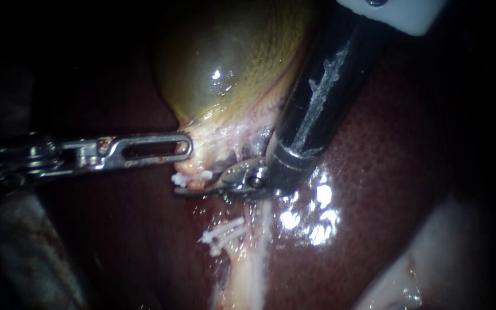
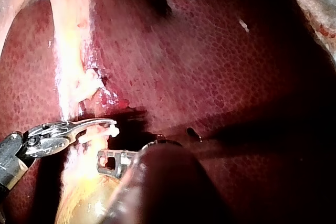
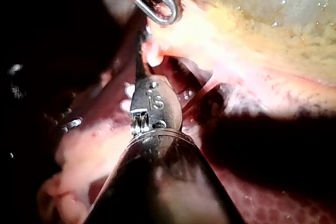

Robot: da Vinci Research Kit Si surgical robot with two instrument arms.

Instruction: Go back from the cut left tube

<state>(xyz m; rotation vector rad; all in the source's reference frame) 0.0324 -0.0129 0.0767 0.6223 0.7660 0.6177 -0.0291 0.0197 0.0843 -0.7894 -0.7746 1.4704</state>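
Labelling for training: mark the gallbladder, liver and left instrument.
gallbladder [image 1: 225,63], endoscope view, its glossy yellow belly.
liver [image 1: 386,143], endoscope view, bare red surface.
left instrument [image 1: 187,148], endoscope view, its tip.

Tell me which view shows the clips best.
Endoscope view: both clip sets show, the upper clips by the gallbladder and the lower clips on the tube. The left wrist view shows only the upper clips; the right wrist view shows none clearly.
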